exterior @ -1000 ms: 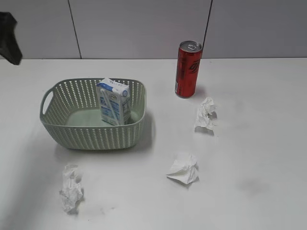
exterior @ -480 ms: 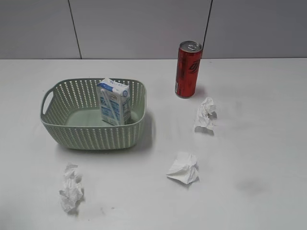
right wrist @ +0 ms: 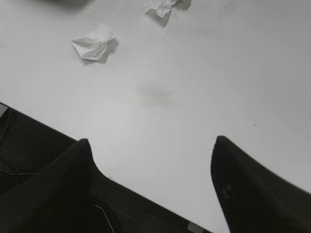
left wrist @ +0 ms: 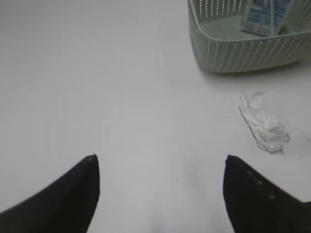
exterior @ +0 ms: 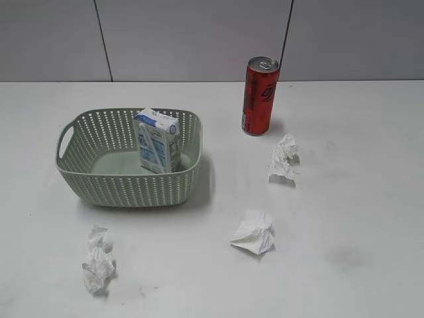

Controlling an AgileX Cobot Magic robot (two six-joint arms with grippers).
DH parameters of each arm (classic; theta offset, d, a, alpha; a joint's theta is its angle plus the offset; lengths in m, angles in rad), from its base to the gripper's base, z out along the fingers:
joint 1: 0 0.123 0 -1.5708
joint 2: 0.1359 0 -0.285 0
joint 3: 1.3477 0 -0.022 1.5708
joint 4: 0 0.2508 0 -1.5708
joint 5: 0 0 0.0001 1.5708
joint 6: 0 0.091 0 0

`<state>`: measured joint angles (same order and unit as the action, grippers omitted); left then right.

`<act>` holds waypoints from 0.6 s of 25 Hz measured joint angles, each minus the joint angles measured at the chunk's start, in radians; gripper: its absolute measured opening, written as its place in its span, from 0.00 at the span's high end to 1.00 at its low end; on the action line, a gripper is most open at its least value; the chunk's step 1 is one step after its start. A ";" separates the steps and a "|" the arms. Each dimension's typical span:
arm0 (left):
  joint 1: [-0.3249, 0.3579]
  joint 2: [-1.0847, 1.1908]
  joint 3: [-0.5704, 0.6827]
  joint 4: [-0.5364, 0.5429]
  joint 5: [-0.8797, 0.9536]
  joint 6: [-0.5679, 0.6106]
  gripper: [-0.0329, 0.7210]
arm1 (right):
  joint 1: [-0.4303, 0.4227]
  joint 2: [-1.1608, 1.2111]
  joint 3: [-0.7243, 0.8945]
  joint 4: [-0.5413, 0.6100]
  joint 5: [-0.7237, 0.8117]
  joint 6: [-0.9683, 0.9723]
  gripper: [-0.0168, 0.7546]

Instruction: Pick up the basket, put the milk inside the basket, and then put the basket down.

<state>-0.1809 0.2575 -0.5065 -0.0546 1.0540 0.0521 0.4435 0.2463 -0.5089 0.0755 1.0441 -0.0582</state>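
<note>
The sage-green basket (exterior: pixel 126 185) rests on the white table at left centre. The white-and-blue milk carton (exterior: pixel 158 140) stands upright inside it, near its right side. Both show at the top right of the left wrist view, the basket (left wrist: pixel 243 48) and the carton (left wrist: pixel 262 17). Neither gripper shows in the exterior view. My left gripper (left wrist: pixel 160 160) is open and empty above bare table, well away from the basket. My right gripper (right wrist: pixel 150 141) is open and empty above the table's front edge.
A tall red can (exterior: pixel 259 96) stands at the back, right of the basket. Crumpled paper wads lie at front left (exterior: pixel 98 260), front centre (exterior: pixel 254 232) and right of centre (exterior: pixel 284 158). The table's front edge (right wrist: pixel 160 196) drops to a dark floor.
One second ago a dark part of the left arm showed at the exterior view's top left corner; it has left that view. The basket and milk have not moved.
</note>
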 joint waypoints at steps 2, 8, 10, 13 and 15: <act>0.000 -0.011 0.005 0.000 -0.005 0.007 0.18 | 0.000 0.000 0.000 0.000 0.000 0.000 0.24; 0.000 -0.011 0.026 -0.003 0.032 0.033 0.18 | 0.000 0.000 0.000 0.004 0.000 0.000 0.24; 0.000 -0.011 0.026 -0.003 0.031 0.034 0.18 | 0.000 0.000 0.000 0.004 0.000 0.000 0.24; 0.000 -0.011 0.026 -0.003 0.031 0.036 0.18 | 0.000 0.000 0.000 0.004 0.000 0.000 0.24; 0.000 -0.011 0.026 -0.003 0.031 0.036 0.18 | 0.000 0.000 0.000 0.004 0.000 0.000 0.24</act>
<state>-0.1809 0.2468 -0.4802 -0.0578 1.0847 0.0881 0.4435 0.2463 -0.5089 0.0798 1.0441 -0.0582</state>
